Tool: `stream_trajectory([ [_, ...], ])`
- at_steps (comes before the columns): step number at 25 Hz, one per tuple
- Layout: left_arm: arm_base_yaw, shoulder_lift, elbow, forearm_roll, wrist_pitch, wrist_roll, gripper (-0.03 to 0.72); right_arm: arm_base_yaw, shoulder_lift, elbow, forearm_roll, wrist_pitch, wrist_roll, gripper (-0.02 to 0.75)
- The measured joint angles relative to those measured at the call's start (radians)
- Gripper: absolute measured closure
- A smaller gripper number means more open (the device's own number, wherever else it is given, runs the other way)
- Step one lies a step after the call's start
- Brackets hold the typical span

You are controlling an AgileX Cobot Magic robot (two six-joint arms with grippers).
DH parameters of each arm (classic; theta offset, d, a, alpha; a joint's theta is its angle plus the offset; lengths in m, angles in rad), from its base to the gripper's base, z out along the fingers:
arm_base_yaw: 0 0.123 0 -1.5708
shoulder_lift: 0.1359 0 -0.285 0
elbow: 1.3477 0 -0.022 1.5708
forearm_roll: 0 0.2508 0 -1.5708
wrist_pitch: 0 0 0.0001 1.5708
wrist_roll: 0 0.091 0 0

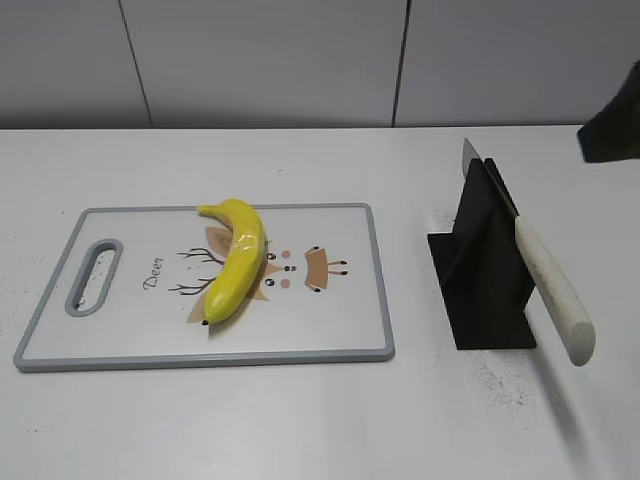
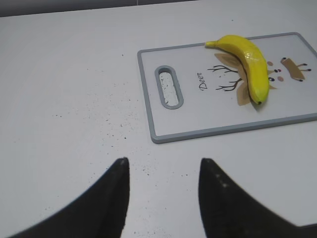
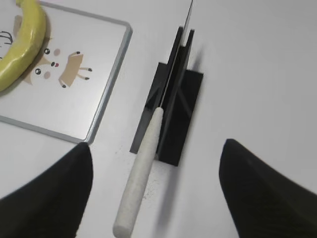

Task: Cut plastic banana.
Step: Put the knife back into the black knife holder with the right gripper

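The plastic banana (image 1: 237, 258) is glossy yellow and curved. It lies on a white cutting board (image 1: 330, 330) with a grey rim and a deer drawing. It also shows in the left wrist view (image 2: 250, 65) and the right wrist view (image 3: 22, 44). A knife (image 1: 555, 295) with a white handle rests slanted in a black stand (image 1: 485, 285). My right gripper (image 3: 156, 148) is open and empty above the knife handle (image 3: 138, 183). My left gripper (image 2: 163, 166) is open and empty over bare table, left of and in front of the board (image 2: 148, 99).
The white table (image 1: 300, 420) carries dark specks near the stand and in front of the board. A grey wall runs along the back. A dark part of the right arm (image 1: 612, 125) shows at the right edge of the exterior view.
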Motion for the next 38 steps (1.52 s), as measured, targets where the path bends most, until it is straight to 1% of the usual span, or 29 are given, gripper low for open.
stream_trajectory([
  [3, 0.0, 0.0, 0.0, 0.0, 0.0, 0.0, 0.25, 0.0, -0.092, 0.0, -0.031, 0.013, -0.032, 0.146],
  [9, 0.0, 0.0, 0.0, 0.0, 0.0, 0.0, 0.25, 0.0, -0.23, 0.016, -0.05, 0.053, -0.056, 0.152],
  [12, 0.0, 0.0, 0.0, 0.0, 0.0, 0.0, 0.25, 0.0, -0.285, 0.077, -0.05, 0.06, -0.059, 0.153],
  [17, 0.0, 0.0, 0.0, 0.003, 0.0, 0.0, 0.248, 0.0, -0.382, 0.23, -0.05, 0.071, -0.072, 0.155],
  [19, 0.0, 0.0, 0.0, 0.003, 0.0, 0.0, 0.23, 0.0, -0.433, 0.279, -0.05, 0.076, -0.074, 0.155],
  [24, 0.0, 0.0, 0.0, 0.003, 0.0, 0.0, 0.102, 0.0, -0.59, 0.364, -0.05, 0.114, -0.083, 0.157],
  [26, 0.0, 0.0, 0.0, 0.003, 0.0, 0.0, 0.086, 0.0, -0.666, 0.394, -0.05, 0.116, -0.084, 0.157],
  [29, 0.0, 0.0, 0.0, 0.003, 0.0, 0.0, 0.081, 0.0, -0.768, 0.449, -0.05, 0.138, -0.085, 0.157],
  [32, 0.0, 0.0, 0.0, 0.003, 0.0, 0.0, 0.101, 0.0, -0.854, 0.485, -0.05, 0.194, -0.085, 0.157],
  [38, 0.0, 0.0, 0.0, 0.005, 0.0, 0.0, 0.118, 0.0, -0.979, 0.495, -0.05, 0.209, -0.086, 0.159],
])
